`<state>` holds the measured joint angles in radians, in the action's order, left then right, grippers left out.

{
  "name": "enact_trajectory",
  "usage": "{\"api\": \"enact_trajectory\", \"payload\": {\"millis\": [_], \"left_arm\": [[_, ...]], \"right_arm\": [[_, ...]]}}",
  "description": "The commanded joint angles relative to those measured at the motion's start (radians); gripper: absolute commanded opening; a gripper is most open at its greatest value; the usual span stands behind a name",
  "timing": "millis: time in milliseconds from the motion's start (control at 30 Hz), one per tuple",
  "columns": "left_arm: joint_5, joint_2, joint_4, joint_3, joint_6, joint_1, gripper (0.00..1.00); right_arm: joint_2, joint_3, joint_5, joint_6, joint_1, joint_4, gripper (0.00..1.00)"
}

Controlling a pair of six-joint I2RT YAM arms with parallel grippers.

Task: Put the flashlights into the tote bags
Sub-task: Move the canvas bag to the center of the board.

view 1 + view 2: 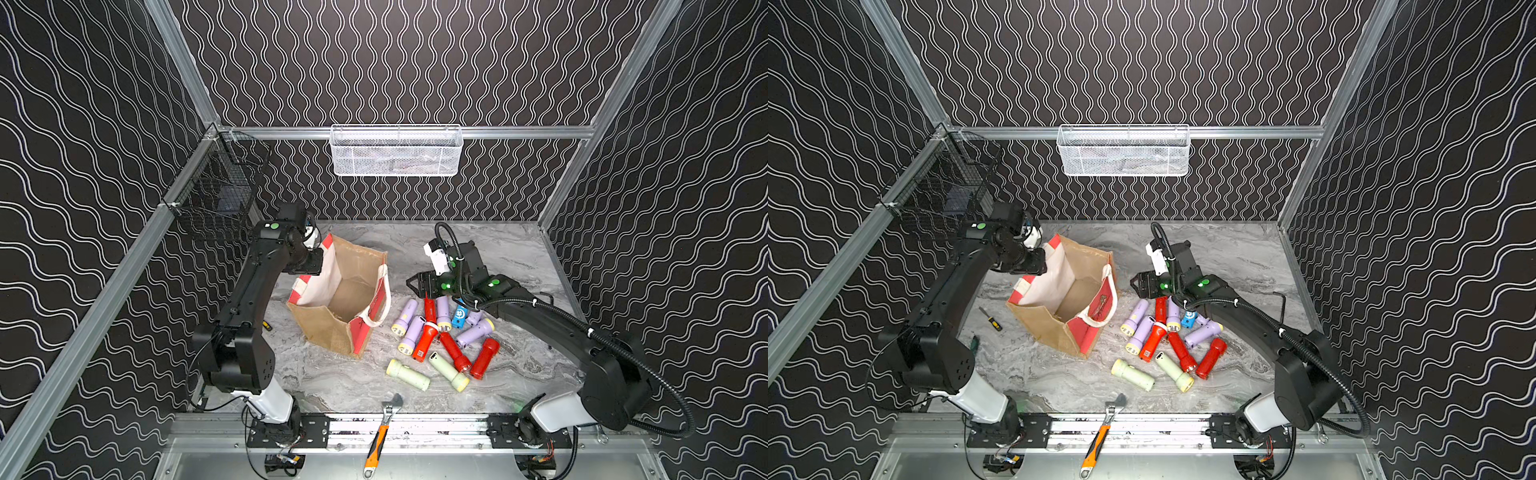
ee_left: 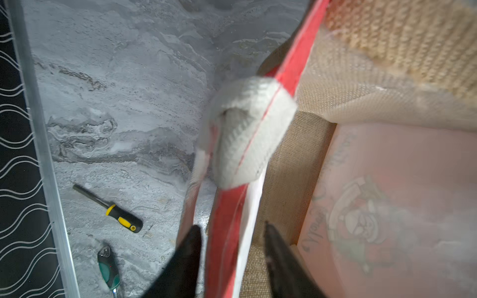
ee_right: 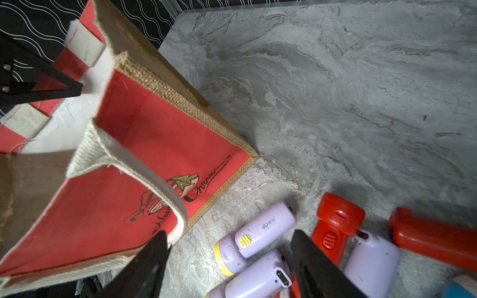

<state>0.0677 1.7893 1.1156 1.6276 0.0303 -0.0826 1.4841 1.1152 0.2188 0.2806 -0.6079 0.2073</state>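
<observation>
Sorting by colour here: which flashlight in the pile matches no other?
The blue flashlight, short with a white emblem, partly hidden by the right arm; the others are red, lilac or pale green.

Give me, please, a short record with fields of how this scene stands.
bag: standing, mouth open, no flashlight seen inside
flashlights: loose pile beside the bag
left gripper: fingers either side of the bag's rim, grip unclear
right gripper: open, empty, over the pile
wrench: at the front edge, away from both grippers
screwdriver: lying by the left arm
</observation>
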Motion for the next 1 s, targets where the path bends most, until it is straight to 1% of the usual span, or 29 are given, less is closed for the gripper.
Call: {"api": "enact_trajectory", "payload": {"millis": [0,100,167,267,400,500,567,667,833,933,967], "left_arm": [[0.02,0.0,-0.014,-0.028,0.01,0.005,0.28],[0.048,-0.017,-0.024,-0.068,0.053,0.021,0.0],[0.062,-0.03,-0.037,-0.095,0.077,0.024,0.0],[0.049,-0.046,-0.063,-0.127,0.134,0.032,0.0],[0.139,-0.059,-0.111,-0.143,0.209,0.053,0.0],[0.21,-0.069,-0.136,-0.127,0.261,0.066,0.0],[0.236,-0.071,-0.134,-0.11,0.298,0.076,0.0],[0.235,-0.075,-0.109,-0.085,0.309,0.08,0.0],[0.212,-0.072,-0.078,-0.077,0.279,0.08,0.0],[0.217,-0.058,-0.064,-0.082,0.252,0.082,0.0],[0.219,-0.055,-0.06,-0.084,0.242,0.082,0.02]], "right_arm": [[0.008,0.009,-0.002,0.012,-0.002,0.006,0.77],[0.012,0.004,-0.002,0.012,-0.003,0.007,0.77],[0.017,0.001,-0.005,0.014,-0.004,0.013,0.77],[0.027,0.003,-0.006,0.014,-0.003,0.035,0.76],[0.053,0.008,-0.007,0.01,-0.007,0.08,0.76],[0.086,0.014,-0.012,0.006,-0.009,0.126,0.76],[0.114,0.026,-0.022,0.013,-0.01,0.156,0.76],[0.154,0.044,-0.014,0.036,-0.013,0.168,0.74],[0.234,0.101,-0.012,0.068,-0.016,0.197,0.7],[0.265,0.143,-0.071,0.086,-0.018,0.245,0.69],[0.27,0.151,-0.101,0.095,-0.019,0.262,0.69]]}}
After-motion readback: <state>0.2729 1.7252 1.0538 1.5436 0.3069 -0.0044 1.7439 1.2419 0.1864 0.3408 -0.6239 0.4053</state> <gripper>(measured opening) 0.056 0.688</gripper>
